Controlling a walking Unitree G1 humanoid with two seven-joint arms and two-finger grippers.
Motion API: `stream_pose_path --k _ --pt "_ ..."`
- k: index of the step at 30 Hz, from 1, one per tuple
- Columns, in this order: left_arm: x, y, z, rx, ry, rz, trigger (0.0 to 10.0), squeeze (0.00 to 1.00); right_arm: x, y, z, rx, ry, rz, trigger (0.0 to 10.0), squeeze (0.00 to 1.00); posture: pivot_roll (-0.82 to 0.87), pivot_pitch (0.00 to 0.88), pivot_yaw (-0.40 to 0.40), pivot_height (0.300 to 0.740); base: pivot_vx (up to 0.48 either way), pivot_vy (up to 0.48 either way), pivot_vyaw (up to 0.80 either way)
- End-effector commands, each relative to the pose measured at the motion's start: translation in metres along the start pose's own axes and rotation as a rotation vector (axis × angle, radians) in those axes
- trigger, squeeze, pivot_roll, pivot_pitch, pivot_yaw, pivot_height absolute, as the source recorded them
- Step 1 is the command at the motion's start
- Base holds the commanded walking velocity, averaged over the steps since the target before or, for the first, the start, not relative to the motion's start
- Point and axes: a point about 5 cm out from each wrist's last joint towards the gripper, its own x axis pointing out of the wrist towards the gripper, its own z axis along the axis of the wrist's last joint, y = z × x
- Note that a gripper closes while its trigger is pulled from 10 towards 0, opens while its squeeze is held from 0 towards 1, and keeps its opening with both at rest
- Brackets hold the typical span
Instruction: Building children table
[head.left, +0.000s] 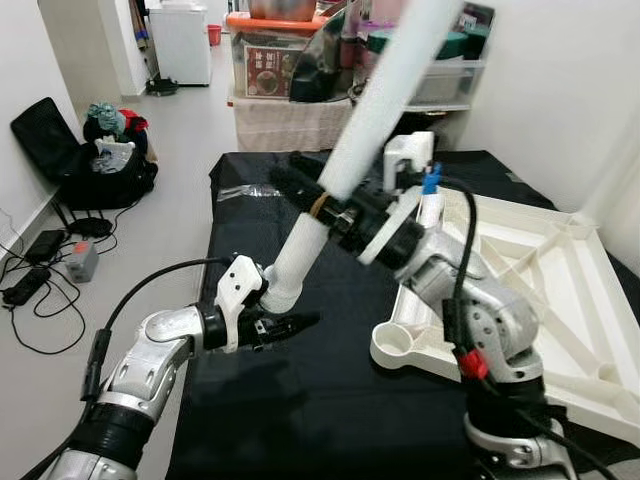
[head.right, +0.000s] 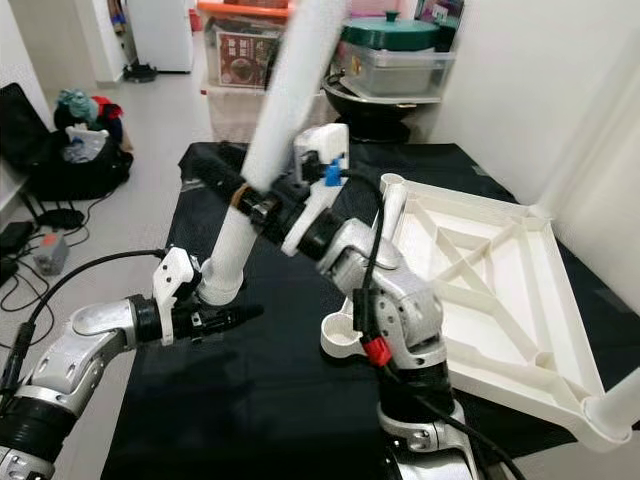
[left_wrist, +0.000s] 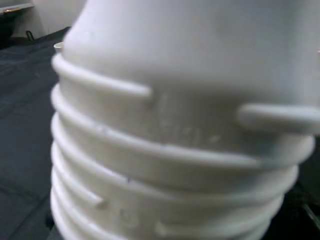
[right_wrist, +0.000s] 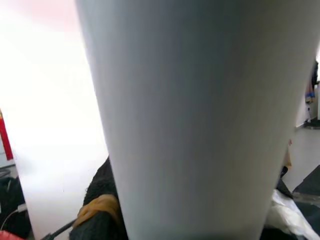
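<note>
A long white table leg (head.left: 385, 95) slants up over a table covered in black cloth (head.left: 300, 400), its ribbed, threaded lower end (left_wrist: 175, 160) near the cloth; the right gripper (head.left: 310, 195) has its black fingers clamped round the leg's middle, an orange band showing at the grip; the left gripper (head.left: 290, 325) sits just beside the threaded end, low over the cloth, and I cannot tell how far its fingers are parted or whether they touch the leg; the white tabletop (head.left: 540, 290) lies upside down on the cloth to the right, ribs up, a round socket (head.left: 395, 340) at its near corner; beyond the table, storage bins (head.left: 275, 50) stand on a shelf, one with a label too small to read; a black bag (head.left: 75, 150) lies open on the floor to the left, clothes in it.
</note>
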Motion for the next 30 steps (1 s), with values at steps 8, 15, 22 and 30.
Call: stream_pose_path --k 8,15,22,30 --pt "0.0 0.0 0.001 0.024 0.017 -0.015 10.0 0.0 -0.001 0.006 -0.002 0.052 -0.032 0.078 0.0 0.0 0.06 0.0 -0.058 0.74 0.0 0.0 0.0" --pt "0.0 0.0 0.001 0.032 0.013 -0.013 10.0 0.0 -0.002 0.003 -0.001 0.049 -0.04 0.052 0.0 0.0 0.06 0.0 -0.058 0.74 0.0 0.0 0.0" --pt "-0.002 0.004 0.004 0.009 -0.034 0.052 10.0 0.0 -0.019 -0.049 0.012 -0.156 0.0 -0.286 0.0 0.0 0.06 0.0 -0.058 0.74 0.0 0.0 0.0" --pt "-0.005 0.002 0.001 0.008 -0.023 0.063 10.0 0.0 -0.046 -0.098 0.03 -0.249 0.069 -0.6 0.0 0.0 0.06 0.0 -0.058 0.74 0.0 0.0 0.0"
